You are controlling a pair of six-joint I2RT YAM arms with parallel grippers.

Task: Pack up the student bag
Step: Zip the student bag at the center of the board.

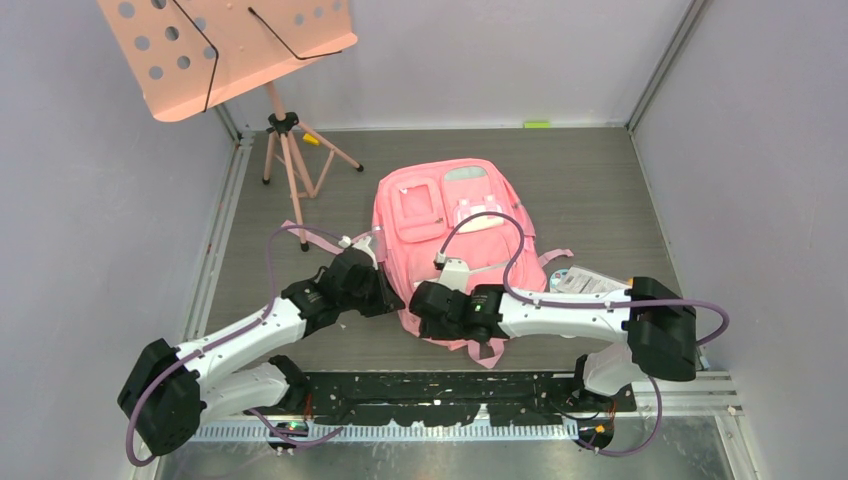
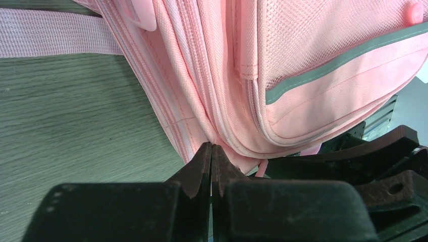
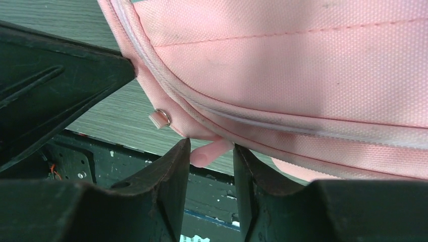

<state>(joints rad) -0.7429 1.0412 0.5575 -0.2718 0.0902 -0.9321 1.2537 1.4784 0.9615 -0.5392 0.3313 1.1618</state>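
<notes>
I see the student bag [image 1: 455, 225] lying front-up in the middle of the table [image 1: 600, 190]; my left hand [image 2: 212, 150] is closed tight, tips meeting at the bag's near-left seam, whether pinching fabric I cannot tell; my right hand [image 3: 211, 149] stands partly open at the near edge, a pink tab [image 3: 203, 157] between its fingers

Pink student bag [image 1: 450, 225] flat, centre — left gripper [image 1: 392, 298], right gripper [image 1: 420, 305] at near edge; music stand [image 1: 230, 50] far-left.
</notes>
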